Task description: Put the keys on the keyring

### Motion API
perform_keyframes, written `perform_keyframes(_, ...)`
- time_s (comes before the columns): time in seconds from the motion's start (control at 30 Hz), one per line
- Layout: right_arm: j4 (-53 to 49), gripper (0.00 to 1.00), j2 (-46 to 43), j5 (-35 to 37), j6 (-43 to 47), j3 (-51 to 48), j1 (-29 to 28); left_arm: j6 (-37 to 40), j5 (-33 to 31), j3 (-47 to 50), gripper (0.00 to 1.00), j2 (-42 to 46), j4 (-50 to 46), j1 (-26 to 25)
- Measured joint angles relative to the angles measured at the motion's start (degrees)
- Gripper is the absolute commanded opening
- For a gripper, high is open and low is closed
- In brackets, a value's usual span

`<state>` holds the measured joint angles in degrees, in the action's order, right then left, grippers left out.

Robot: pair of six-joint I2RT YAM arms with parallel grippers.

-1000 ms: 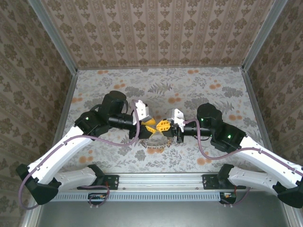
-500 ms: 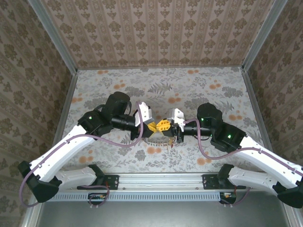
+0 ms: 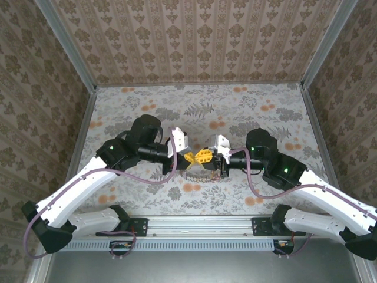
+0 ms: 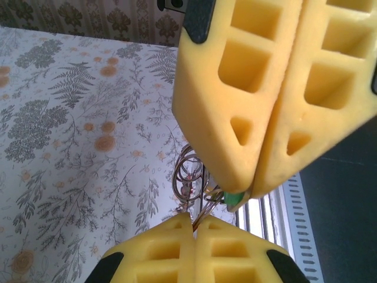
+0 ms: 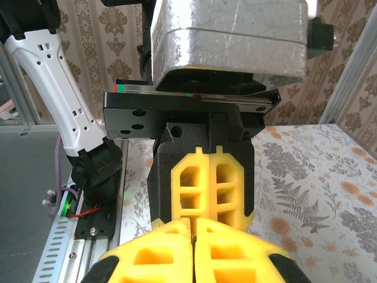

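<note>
— Near the front middle of the table (image 3: 253, 112), your left gripper (image 3: 189, 158) and your right gripper (image 3: 201, 156) meet tip to tip, both raised above the flowered surface.
— Is my left one closed?
— Yes. Your left fingers (image 4: 159, 253) are pressed flat together, and thin wire loops (image 4: 189, 171) run straight down into the seam between them, so you are pinching that wire.
— And my right?
— Clamped too. Seen from your left wrist, its fingers (image 4: 235, 100) lie closed along their whole length, with a green tag (image 4: 234, 200) poking out at the very tip, just beside the wire loops.
— What does my right wrist camera give?
— Your own two pads (image 5: 153, 259) meeting on a hairline seam, and the left gripper facing them head-on, just beyond.
— Where is the keyring?
— From above, you see the keyring (image 3: 195, 173) as a brownish-grey arc directly under the spot where your grippers meet, toward the near edge. Whether it hangs or rests on the table, I cannot tell.
</note>
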<state>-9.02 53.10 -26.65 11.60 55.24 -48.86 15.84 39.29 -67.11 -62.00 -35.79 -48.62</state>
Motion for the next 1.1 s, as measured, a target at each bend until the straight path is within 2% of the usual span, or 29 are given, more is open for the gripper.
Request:
perform_keyframes(0.4, 1.5, 0.0, -2.0, 1.0, -0.4, -0.7, 0.6, -7.9, 3.6, 7.5, 0.0, 6.8, 11.2, 4.1)
perform_keyframes(0.67, 3.9, 0.0, -2.1, 3.4, -1.4, -1.5, 0.7, -14.6, 2.7, 11.8, 0.0, 9.6, 19.6, 5.6)
perform_keyframes(1.1, 6.7, 0.0, -2.2, 8.4, -3.2, -2.5, 1.4, -19.8, 0.4, 16.0, 0.0, 11.4, 29.7, 6.0)
